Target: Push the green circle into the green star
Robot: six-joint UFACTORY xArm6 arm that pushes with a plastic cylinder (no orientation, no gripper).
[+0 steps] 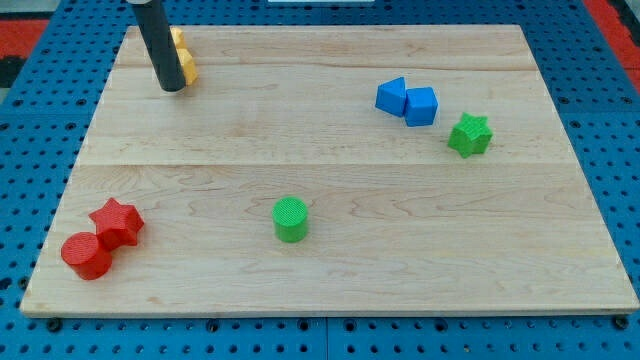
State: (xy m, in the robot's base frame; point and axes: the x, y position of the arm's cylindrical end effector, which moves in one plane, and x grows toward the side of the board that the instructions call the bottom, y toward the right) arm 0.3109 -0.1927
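Green circle [291, 219] sits low-center on the surface [330, 290], and it's well apart from the green star [469, 134], which is off toward 2 o'clock from it, near the view's right side. So basically nothing's done yet, the whole push is left. My tip [173, 88] is way up in the view's top-left corner, at about 10 o'clock from the circle, right against a pair of yellow blocks [184, 62] I half hide. No claw on me, just a plain rod, so nothing to open or hold. I reckon I need to get round to the circle's 8 o'clock side before shoving. Two blue blocks [407, 101] sit just beside the star at its 10 o'clock, could get bumped. Red star [117, 221] and red cylinder [86, 256] touch at bottom-left. Surface is a light wooden board on blue pegboard [40, 110].
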